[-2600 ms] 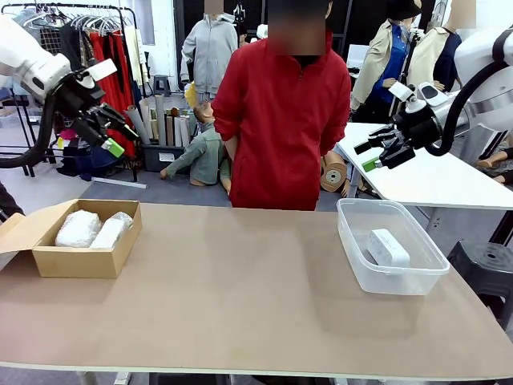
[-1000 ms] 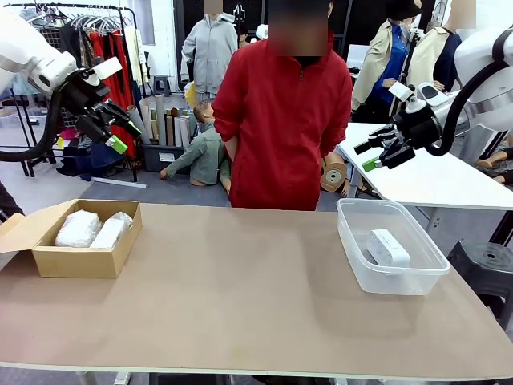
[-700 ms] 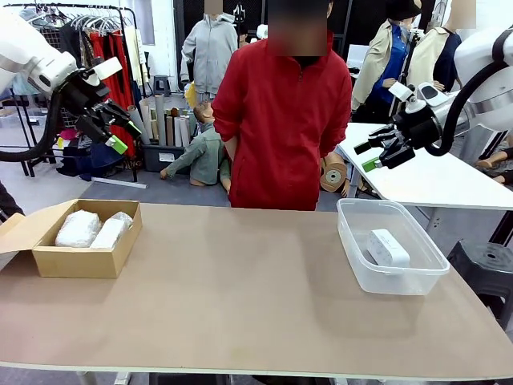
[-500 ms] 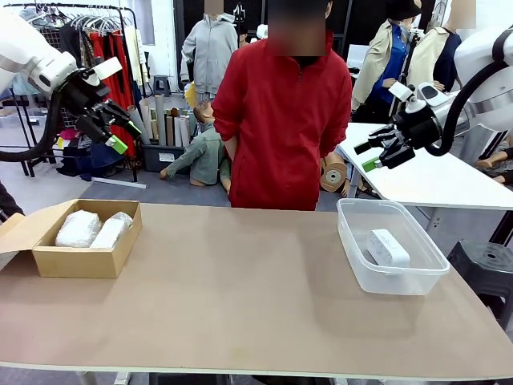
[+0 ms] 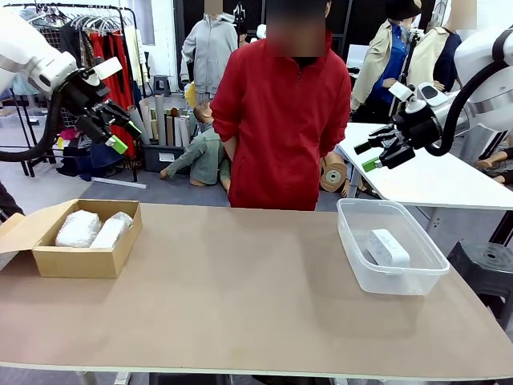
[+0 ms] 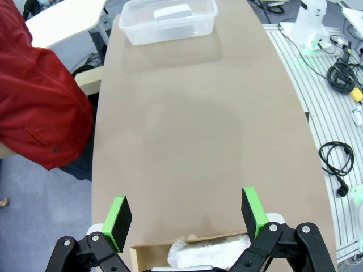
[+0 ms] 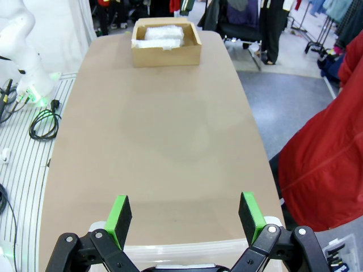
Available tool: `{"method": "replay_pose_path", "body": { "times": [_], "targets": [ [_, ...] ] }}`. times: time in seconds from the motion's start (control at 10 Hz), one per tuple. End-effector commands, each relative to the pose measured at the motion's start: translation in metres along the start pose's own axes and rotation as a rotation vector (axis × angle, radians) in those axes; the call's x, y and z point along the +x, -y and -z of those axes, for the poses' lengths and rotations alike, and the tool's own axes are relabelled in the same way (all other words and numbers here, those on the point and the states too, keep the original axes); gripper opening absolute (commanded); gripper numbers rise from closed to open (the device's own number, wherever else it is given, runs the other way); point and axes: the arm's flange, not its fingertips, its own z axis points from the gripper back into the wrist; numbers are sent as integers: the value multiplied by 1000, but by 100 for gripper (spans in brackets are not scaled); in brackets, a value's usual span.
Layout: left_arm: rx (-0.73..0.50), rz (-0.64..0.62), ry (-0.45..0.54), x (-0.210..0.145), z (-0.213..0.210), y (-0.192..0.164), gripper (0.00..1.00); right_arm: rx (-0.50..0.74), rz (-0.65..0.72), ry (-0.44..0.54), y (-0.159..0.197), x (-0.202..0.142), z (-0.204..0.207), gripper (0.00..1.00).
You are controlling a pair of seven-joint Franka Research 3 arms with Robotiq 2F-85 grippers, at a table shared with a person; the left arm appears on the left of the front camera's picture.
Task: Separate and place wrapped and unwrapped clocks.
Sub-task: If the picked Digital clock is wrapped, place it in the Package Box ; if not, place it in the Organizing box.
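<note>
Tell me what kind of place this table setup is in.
Probably a robot data-collection lab set in a clothing workshop or showroom. A clothes rack with hanging garments stands behind the table, rolls of material lean nearby, and cables trail across the floor beside a robot base.

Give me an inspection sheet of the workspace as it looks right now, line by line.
Surface: brown table, bare in the middle.
Job's things: two wrapped clocks in the cardboard box; bare clock in the clear tub.
Clutter: nothing seen.
Grippers: left gripper open, raised above the box; right gripper open, raised above the tub; both hold nothing.
Cables: cables on the floor beside the table.
Surroundings: person in red jacket at the far side; clothes rack behind.
</note>
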Motion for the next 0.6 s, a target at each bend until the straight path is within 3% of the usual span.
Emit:
{"method": "replay_pose_path", "body": {
  "times": [0.0, 0.5],
  "targets": [
    [1, 8, 1, 0, 0, 0, 100, -6, -13, 3, -1, 2, -1, 100],
    [1, 8, 1, 0, 0, 0, 100, -6, -13, 3, -1, 2, -1, 100]
  ]
}}
